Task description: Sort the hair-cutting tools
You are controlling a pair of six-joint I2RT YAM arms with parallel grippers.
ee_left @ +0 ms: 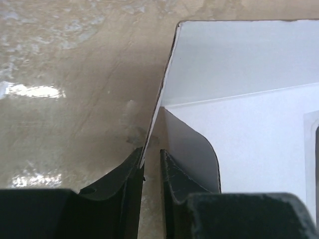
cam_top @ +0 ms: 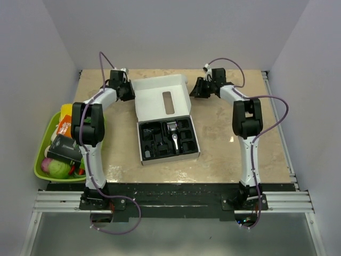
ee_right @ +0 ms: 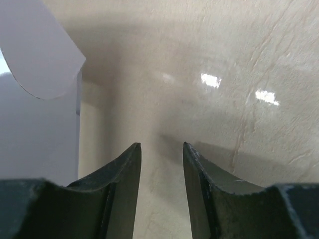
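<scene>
The slim silver hair clipper (cam_top: 173,136) with its silver head lies in the black insert of the open white box (cam_top: 143,158). Small black comb attachments (cam_top: 154,141) sit in pockets around it. The cord cannot be made out. The box lid (cam_top: 154,98) lies open toward the back. My left gripper (cam_top: 128,92) (ee_left: 151,150) is at the lid's back left corner. Its fingers stand narrowly apart around the lid's thin side edge (ee_left: 157,107), which rests against the left finger (ee_left: 130,172), with a gap to the right one. My right gripper (cam_top: 198,89) (ee_right: 161,144) hangs open over bare table, just right of the lid's flap (ee_right: 40,50).
A green tray (cam_top: 38,160) with colourful packets and vegetables sits at the table's left edge, beside the left arm. White walls enclose the table at the back and both sides. A black rail runs along the near edge.
</scene>
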